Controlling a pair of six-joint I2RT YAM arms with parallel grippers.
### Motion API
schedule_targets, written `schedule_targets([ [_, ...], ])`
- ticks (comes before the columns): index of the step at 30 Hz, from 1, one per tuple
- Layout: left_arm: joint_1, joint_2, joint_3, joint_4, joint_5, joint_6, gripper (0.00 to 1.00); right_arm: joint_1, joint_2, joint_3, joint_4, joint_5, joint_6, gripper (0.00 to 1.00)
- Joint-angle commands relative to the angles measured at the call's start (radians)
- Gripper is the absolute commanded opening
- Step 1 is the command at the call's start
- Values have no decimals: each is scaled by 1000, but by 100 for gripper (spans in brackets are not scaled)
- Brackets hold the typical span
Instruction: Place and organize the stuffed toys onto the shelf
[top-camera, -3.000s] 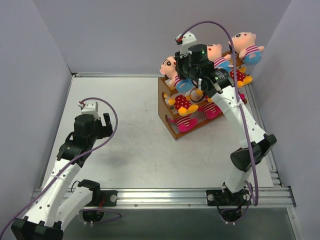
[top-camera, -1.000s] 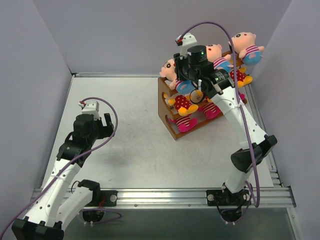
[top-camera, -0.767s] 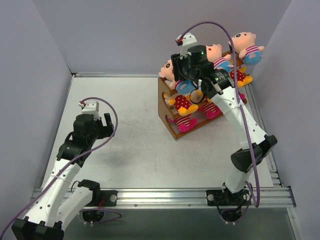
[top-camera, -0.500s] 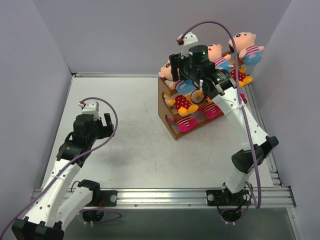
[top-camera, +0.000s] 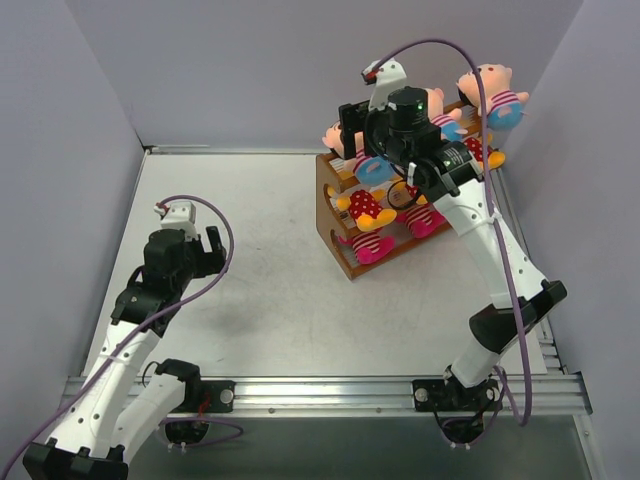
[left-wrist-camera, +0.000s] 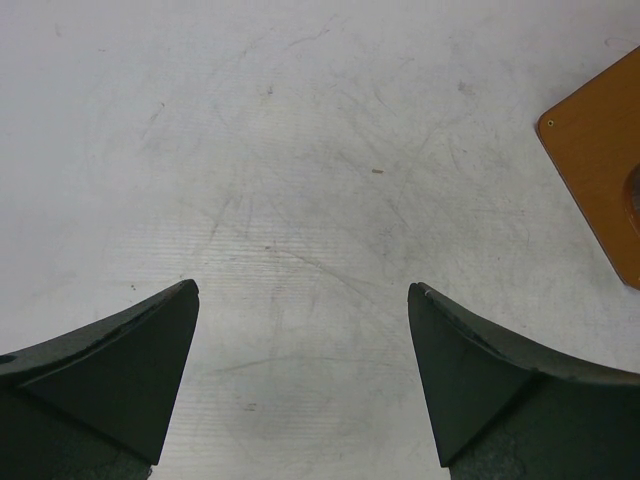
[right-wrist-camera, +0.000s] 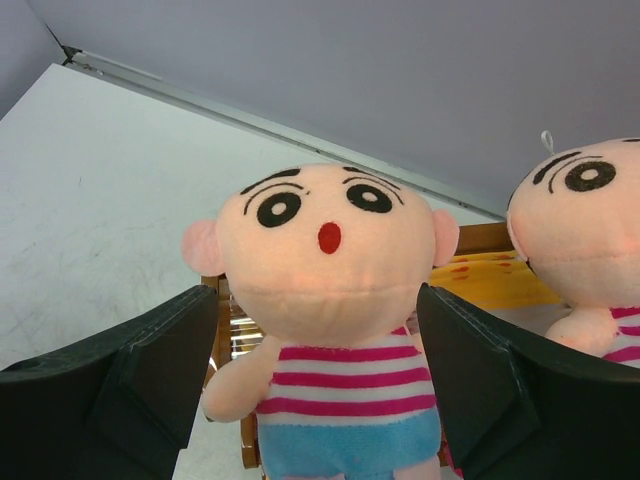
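The shelf (top-camera: 338, 214) stands at the back right, an orange-brown tiered rack. Three boy toys sit along its top: the left one (top-camera: 334, 134), a middle one (top-camera: 441, 108) and a right one (top-camera: 493, 90). Red polka-dot toys with yellow feet fill the middle tier and magenta striped toys (top-camera: 371, 247) the bottom one. My right gripper (top-camera: 352, 126) is open around the left boy (right-wrist-camera: 330, 260), a finger (right-wrist-camera: 120, 385) on each side of his torso. A second boy (right-wrist-camera: 585, 230) sits beside him. My left gripper (top-camera: 205, 245) hangs open over bare table (left-wrist-camera: 300, 200).
Grey walls close in the table on the left, back and right. The shelf's wooden end panel (left-wrist-camera: 600, 190) shows at the right edge of the left wrist view. A metal rail (top-camera: 330, 385) runs along the near edge by the arm bases.
My right gripper has opened and let go of the left boy toy, then drawn up and back a little. The toy stays seated on the top tier. The left arm has not moved.
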Motion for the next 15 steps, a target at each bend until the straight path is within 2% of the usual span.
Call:
schedule_targets([
  [1,6,-18,9,58,9,9,94,9,-60,-25,61,9,1,82],
  [15,4,-29,9,56,9,11,94,7,-97,-78,98,11,-12,82],
])
